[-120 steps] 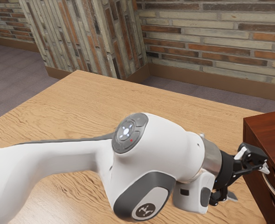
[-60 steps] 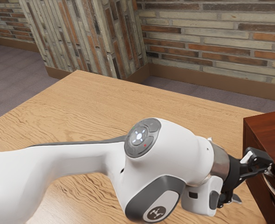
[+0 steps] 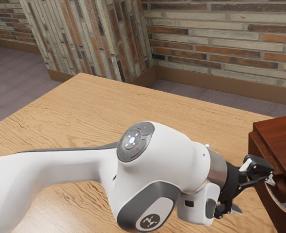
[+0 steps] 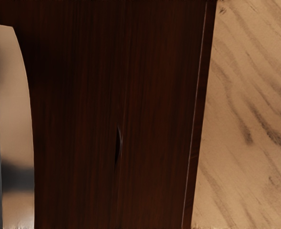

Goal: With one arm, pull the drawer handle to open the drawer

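Since 0.5 s ago the arm [image 3: 157, 165] has drawn back from the cabinet [image 3: 278, 127] toward the exterior view's left, and the gripper [image 3: 264, 174] has come with it. The drawer front [image 3: 260, 154] now stands slightly further out from the cabinet than in that earlier picture. It appears to be a little way open, though no gap can be made out.

Gripper: 1 black unit, level with the cabinet's upper part. It sits close against the top end of the drawer handle [image 3: 280, 196]. Whether it is clenched on the handle or only resting against it cannot be told.

Handle: 1 curved silver bar. It is fixed to the drawer front on the cabinet's near face and runs downward from the gripper.

Wrist view: the drawer front [image 4: 107, 95] lies close before the hand, dark wood with its grain running upright. The handle [image 4: 14, 119] shows as a pale blurred curve against that wood. Light wooden table [image 4: 250, 124] shows past the cabinet's edge.

Surroundings: the cabinet stands on the table [image 3: 109, 107]. A brick wall [image 3: 220, 39] runs behind the cabinet.
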Motion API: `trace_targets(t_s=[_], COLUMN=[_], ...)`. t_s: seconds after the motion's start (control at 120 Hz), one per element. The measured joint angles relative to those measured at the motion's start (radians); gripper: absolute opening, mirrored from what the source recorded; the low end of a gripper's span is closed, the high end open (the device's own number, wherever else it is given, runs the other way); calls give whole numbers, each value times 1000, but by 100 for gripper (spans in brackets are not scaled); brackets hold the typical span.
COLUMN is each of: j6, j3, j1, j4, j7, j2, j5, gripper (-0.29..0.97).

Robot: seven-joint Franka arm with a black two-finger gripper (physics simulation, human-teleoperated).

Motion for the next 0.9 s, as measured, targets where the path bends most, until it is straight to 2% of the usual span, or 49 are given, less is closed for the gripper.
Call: trace_targets(t_s=[0.692,0.9], j6=[-3,3], j3=[-4,-4], j1=[43,50], j4=[-244,-288], j7=[7,8], j2=[-243,-273], j5=[16,15], gripper=[67,69])
